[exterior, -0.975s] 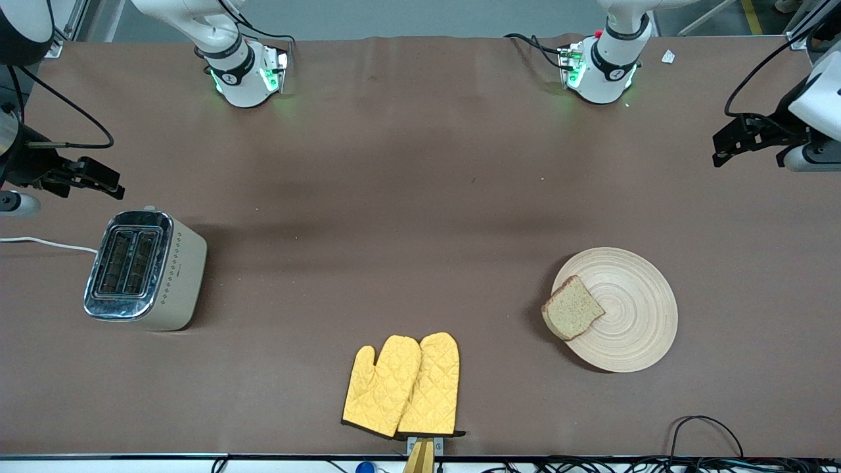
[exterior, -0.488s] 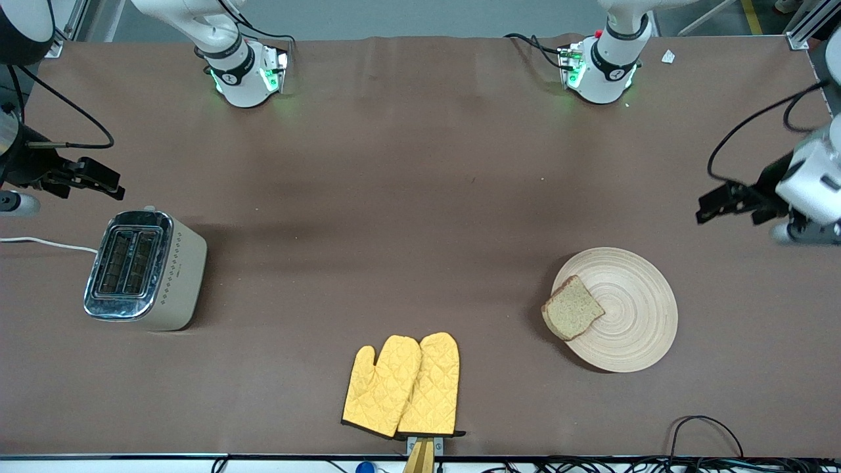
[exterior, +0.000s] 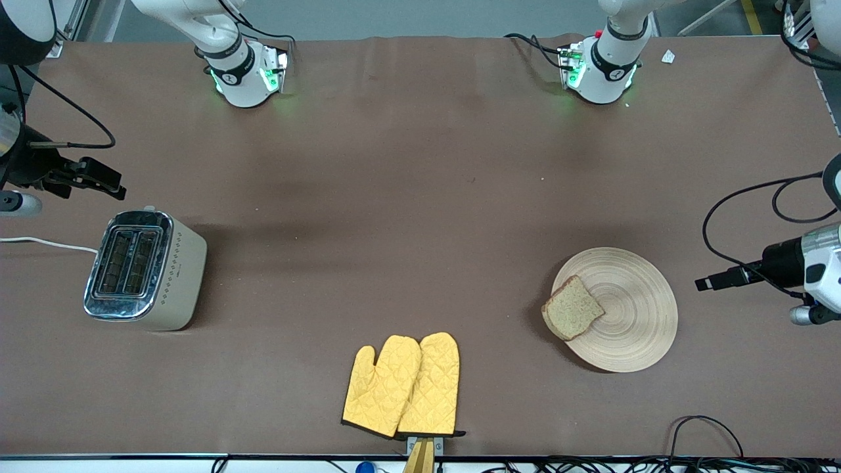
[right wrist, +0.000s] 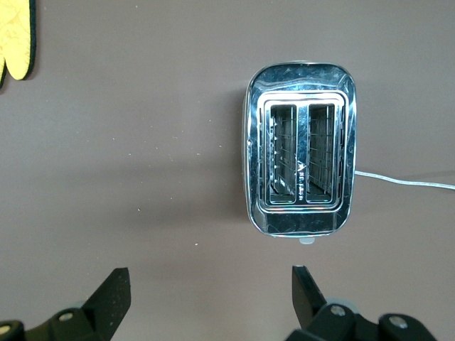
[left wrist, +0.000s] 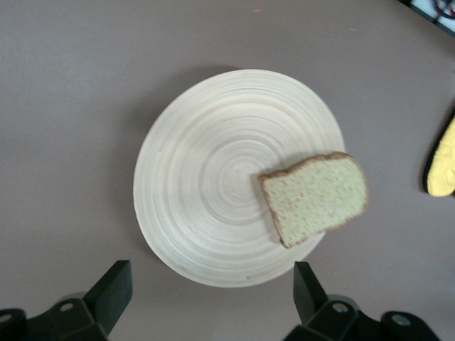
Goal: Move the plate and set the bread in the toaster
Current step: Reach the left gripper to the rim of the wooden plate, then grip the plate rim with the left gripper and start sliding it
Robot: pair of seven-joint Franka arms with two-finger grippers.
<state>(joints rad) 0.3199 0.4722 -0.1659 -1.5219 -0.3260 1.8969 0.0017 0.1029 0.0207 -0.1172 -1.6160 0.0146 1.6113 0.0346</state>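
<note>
The large round pale wooden plate (exterior: 617, 309) with ring grooves lies on the brown tabletop (exterior: 407, 217) toward the left arm's end. The small pale brown-crusted bread slice (exterior: 571, 308) rests on it, overhanging the rim. The plate looks stiff and light, best taken at its edge; the bread is soft and crumbly, so a gentle pinch across the crust seems wise. The left gripper (left wrist: 212, 291) hovers by the plate, fingers spread wide and empty. The right gripper (right wrist: 210, 297) waits near the cream-beige chrome-topped toaster (exterior: 144, 269), likewise wide and empty.

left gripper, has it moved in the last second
Yes. The left gripper has come down the front view, from level with open table to beside the plate, jaws open.
</note>
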